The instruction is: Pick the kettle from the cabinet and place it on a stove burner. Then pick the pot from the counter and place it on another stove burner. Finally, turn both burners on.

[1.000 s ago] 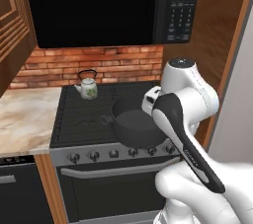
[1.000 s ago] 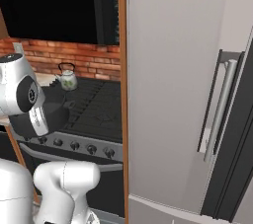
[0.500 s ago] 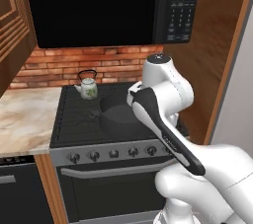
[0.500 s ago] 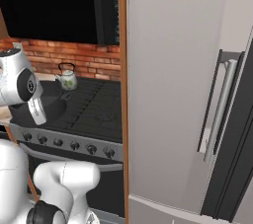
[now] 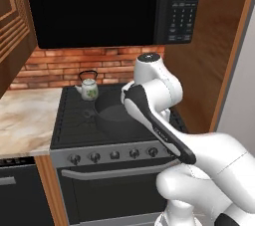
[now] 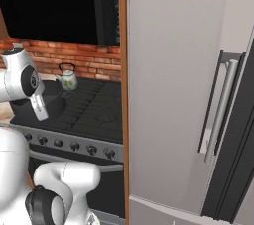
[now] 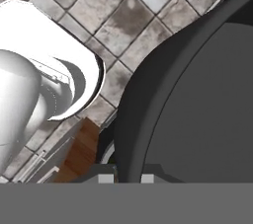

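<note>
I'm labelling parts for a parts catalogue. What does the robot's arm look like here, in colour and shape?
The arm is glossy white, built of thick rounded segments with bulbous joints. A dark grey-black band runs along one link, and a round dark cap marks a joint. No cables show. The tool's finger tips are small and dark.

pot (image 5: 115,115) half hidden behind the arm, pincer (image 7: 125,177) fingertips mostly cut off, grip unclear
</note>
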